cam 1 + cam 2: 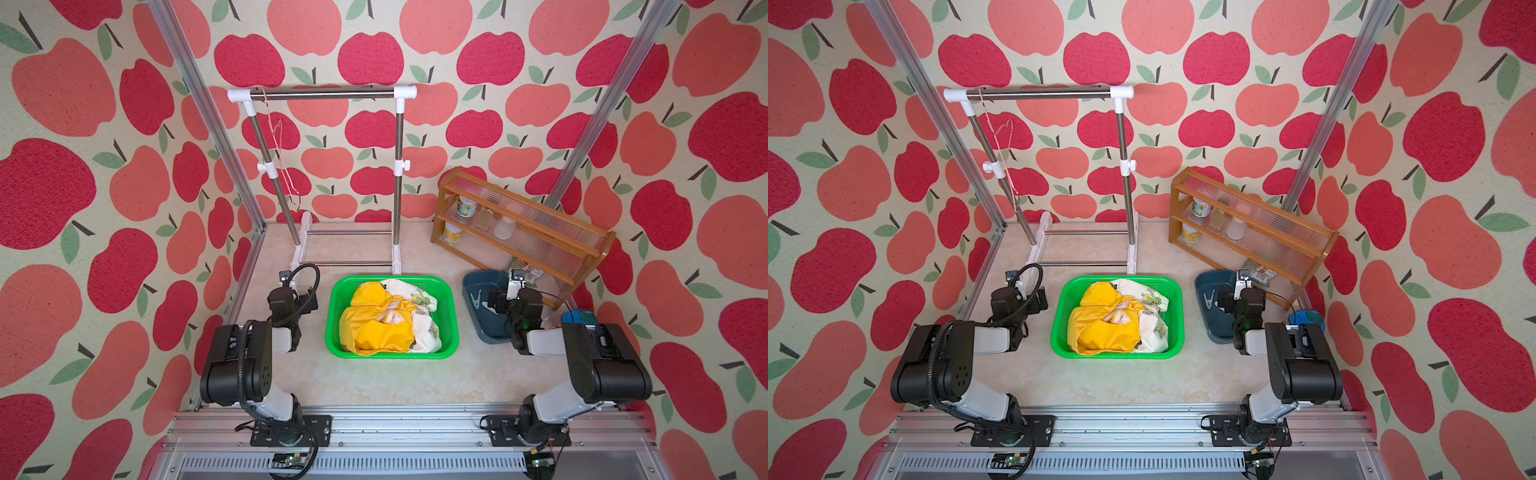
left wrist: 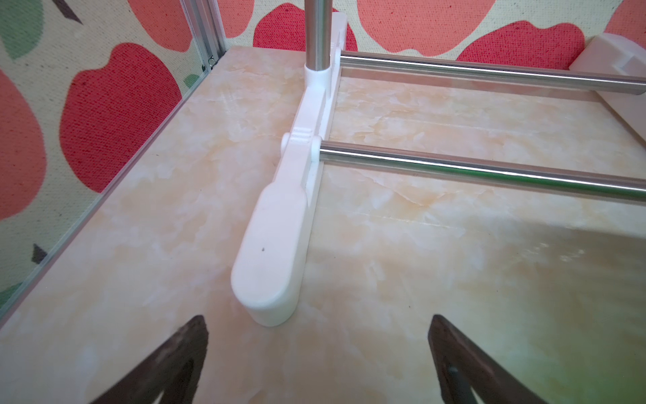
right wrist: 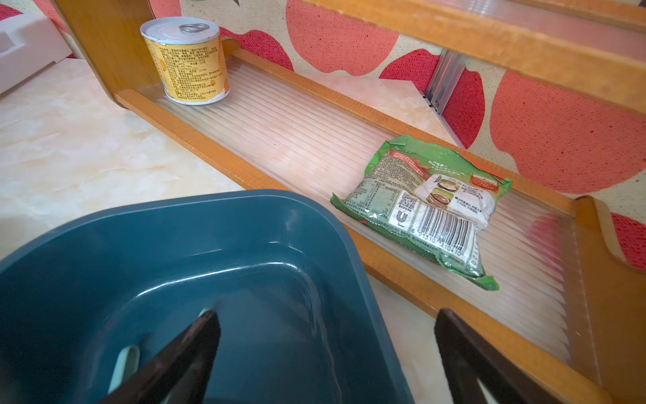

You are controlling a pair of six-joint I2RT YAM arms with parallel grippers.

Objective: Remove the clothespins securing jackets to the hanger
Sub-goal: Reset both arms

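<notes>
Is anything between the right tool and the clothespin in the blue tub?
Nothing visible does. The right tool hangs open over the edge of the blue tub, and the clothespin lies uncovered on the tub floor close by.

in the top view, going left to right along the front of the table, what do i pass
left gripper → green basket → blue tub. Left out: jackets, lying in the basket; right gripper, above the tub.

Jackets point(image 1: 374, 328) in basket point(image 1: 337, 316), before rail point(image 1: 324, 94)
</notes>
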